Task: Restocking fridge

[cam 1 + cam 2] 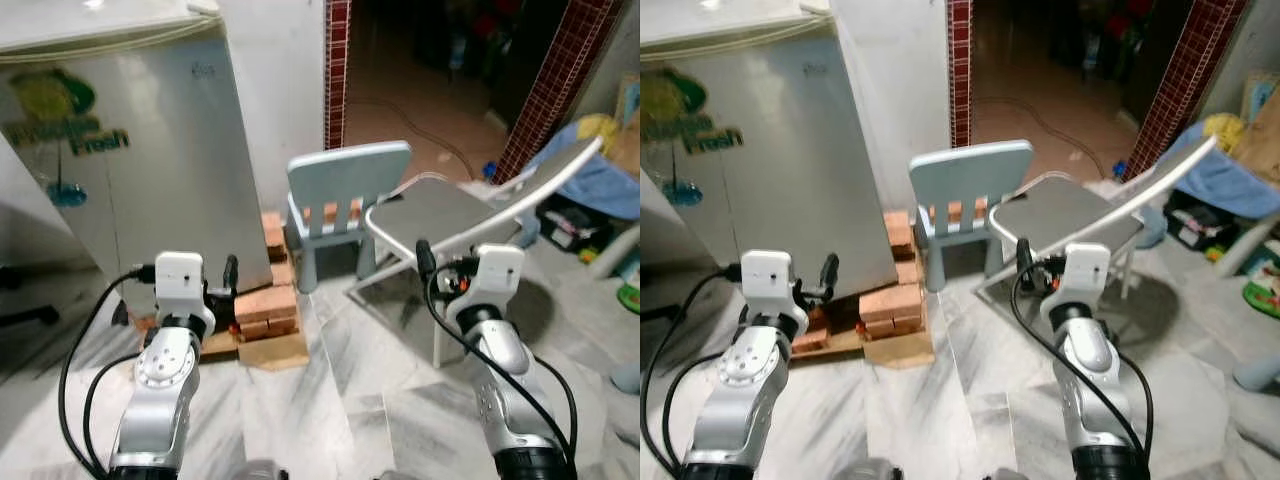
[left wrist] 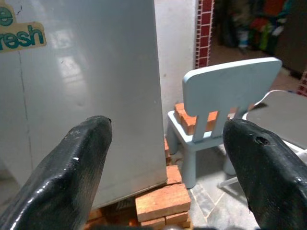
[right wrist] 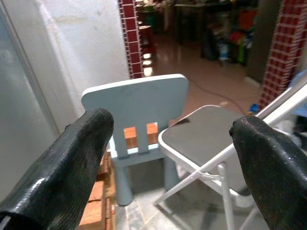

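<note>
Two end effectors spread, empty | left end effector (image 2: 163, 158) nearer closed fridge (image 1: 150, 150) ahead-left | right end effector (image 3: 168, 158) faces chairs

My head cameras look down over both my arms at the fridge (image 1: 120, 150) and the blue chair (image 1: 345, 205); my wrist cameras look forward, nearer, sharing that chair.
</note>
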{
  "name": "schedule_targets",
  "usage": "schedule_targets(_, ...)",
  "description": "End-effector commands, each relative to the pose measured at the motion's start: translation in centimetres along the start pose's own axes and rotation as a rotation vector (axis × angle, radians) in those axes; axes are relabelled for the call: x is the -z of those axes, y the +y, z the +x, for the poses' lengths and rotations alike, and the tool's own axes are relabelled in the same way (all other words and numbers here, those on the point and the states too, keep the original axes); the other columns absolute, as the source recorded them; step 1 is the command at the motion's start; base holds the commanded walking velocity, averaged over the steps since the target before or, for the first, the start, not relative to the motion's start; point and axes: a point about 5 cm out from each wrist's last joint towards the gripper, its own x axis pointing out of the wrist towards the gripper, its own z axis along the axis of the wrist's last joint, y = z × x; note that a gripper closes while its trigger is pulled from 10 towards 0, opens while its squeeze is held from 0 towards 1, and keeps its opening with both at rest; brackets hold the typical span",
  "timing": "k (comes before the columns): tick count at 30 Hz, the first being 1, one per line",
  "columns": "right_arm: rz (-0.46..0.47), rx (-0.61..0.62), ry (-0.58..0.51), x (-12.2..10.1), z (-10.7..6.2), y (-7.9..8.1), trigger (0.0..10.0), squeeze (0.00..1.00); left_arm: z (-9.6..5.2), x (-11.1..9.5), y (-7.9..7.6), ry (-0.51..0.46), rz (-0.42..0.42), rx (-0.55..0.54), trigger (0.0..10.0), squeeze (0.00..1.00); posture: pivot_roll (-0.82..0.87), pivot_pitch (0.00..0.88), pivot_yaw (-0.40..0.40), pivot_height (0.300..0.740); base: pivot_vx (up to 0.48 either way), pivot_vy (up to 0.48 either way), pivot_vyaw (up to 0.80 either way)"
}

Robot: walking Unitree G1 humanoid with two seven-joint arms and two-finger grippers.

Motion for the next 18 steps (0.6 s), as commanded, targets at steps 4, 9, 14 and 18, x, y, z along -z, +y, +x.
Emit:
schedule_targets(4,0.009,-0.02,-0.03,-0.7,0.48,0.7,10.0,0.0,-0.13,-0.25,0.81,-0.011,0.002,-0.016,10.0,0.0,0.08,0.0,0.003,0.74,0.0,0.48,-0.46)
schedule_targets(9,0.005,-0.026,-0.03,-0.75,0.67,0.8,10.0,0.0,-0.2,-0.24,0.73,-0.016,0.004,-0.01,10.0,0.0,0.08,0.0,-0.002,0.74,0.0,0.48,-0.44)
schedule_targets(14,-0.012,-0.036,-0.03,-0.8,0.85,0.83,10.0,0.0,-0.3,-0.62,0.37,-0.035,-0.012,0.02,10.0,0.0,0.08,0.0,-0.005,0.74,0.0,0.48,-0.71)
schedule_targets(18,-0.012,-0.036,-0.032,-0.88,0.99,0.81,10.0,0.0,-0.29,-0.62,0.32,-0.033,-0.01,0.018,10.0,0.0,0.08,0.0,-0.006,0.74,0.0,0.48,-0.8)
